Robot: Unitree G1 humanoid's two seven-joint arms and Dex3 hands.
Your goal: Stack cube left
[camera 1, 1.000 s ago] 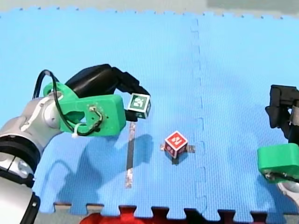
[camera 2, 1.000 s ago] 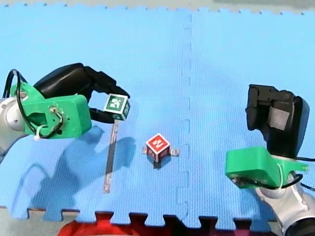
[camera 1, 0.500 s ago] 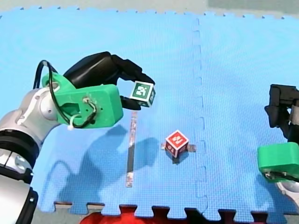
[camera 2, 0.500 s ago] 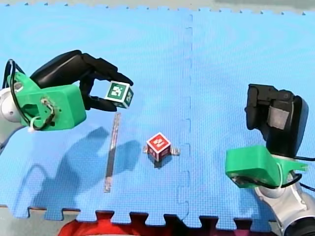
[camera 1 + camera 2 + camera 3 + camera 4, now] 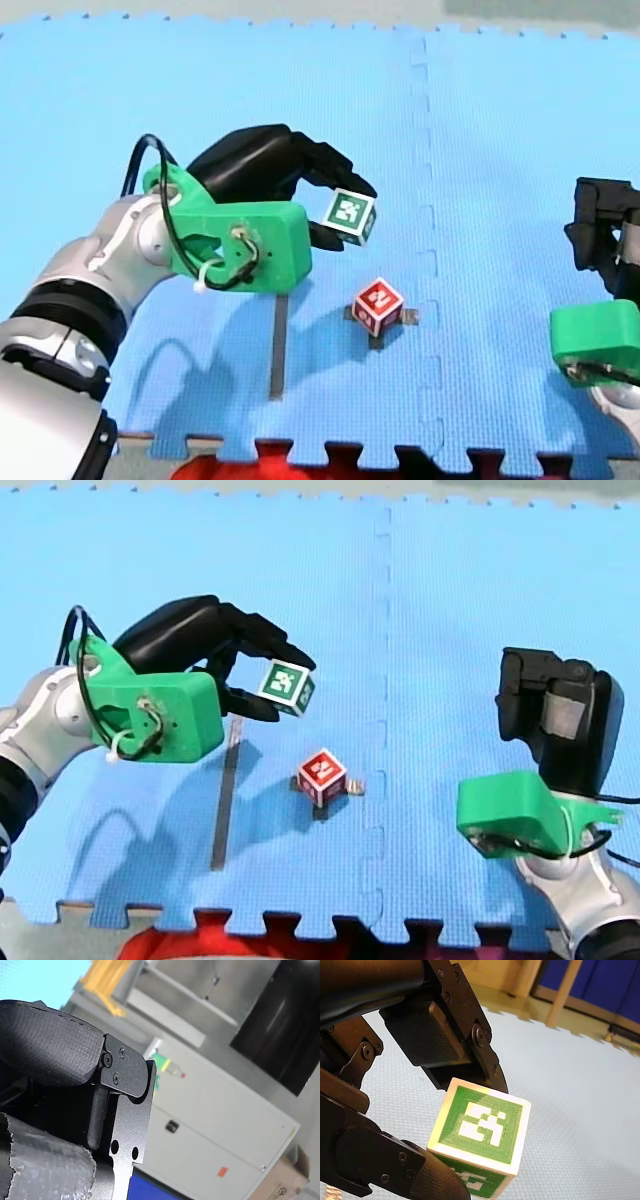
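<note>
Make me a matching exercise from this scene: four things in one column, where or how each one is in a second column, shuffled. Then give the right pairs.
Things
1. green cube
2. red cube
3. right hand
4. dark strip

Places or states
A. lies flat on the blue mat, left of the red cube
B. held above the mat in the fingers of the left hand
C. sits on the mat near its seam, with nothing on top
D. at the right side of the mat, holding nothing

Pairs: 1-B, 2-C, 3-D, 4-A
</note>
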